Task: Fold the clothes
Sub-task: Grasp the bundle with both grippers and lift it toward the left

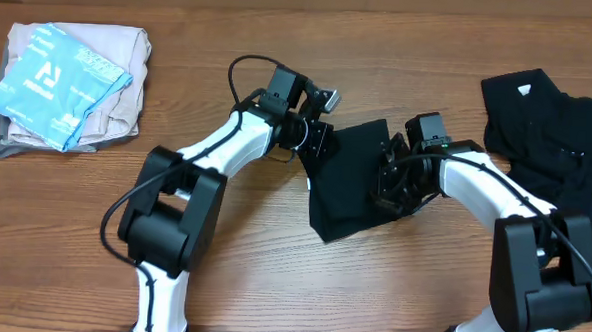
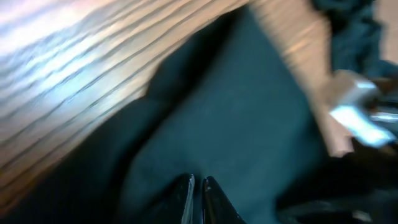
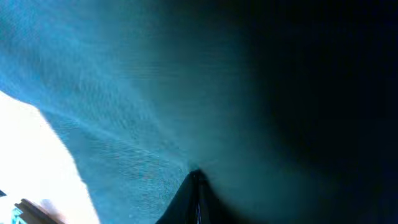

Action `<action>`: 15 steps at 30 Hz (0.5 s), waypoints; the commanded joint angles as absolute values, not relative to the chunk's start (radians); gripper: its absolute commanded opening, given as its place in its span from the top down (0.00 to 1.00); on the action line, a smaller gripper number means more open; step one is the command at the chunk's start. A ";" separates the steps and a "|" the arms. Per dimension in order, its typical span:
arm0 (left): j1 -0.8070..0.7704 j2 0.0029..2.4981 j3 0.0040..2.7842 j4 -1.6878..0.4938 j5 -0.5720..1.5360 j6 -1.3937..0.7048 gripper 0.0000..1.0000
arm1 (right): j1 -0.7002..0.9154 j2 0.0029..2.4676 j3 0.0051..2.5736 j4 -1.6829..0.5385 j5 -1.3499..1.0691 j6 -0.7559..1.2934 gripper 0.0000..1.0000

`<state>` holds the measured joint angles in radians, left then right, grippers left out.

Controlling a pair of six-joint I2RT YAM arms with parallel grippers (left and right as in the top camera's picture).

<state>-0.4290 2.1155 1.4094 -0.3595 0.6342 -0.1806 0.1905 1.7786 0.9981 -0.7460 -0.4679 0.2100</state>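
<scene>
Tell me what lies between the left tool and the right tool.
Only the black garment. In the overhead view its fabric fills the gap from the left tool to the right tool, with no bare wood between them. Both tools are shut on it.

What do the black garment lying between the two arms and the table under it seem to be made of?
The black garment looks like soft, matte cloth, perhaps a cotton knit: it creases limply and shows a fine thread texture close up. The table looks like wood or wood-look laminate, slightly glossy: brown grain lines with pale glare.
</scene>
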 commanded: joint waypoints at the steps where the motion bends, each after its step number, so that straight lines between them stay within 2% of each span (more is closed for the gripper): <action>1: -0.410 2.163 1.422 -0.361 0.581 -0.191 0.91 | 0.188 1.812 0.963 -0.741 -0.446 0.218 0.96; 10: -0.387 2.132 1.466 -0.368 0.516 -0.186 0.94 | 0.188 1.808 0.978 -0.757 -0.491 0.205 0.96; 15: -0.387 2.025 1.580 -0.461 0.517 -0.179 0.92 | 0.176 1.745 1.131 -0.913 -0.541 0.112 0.96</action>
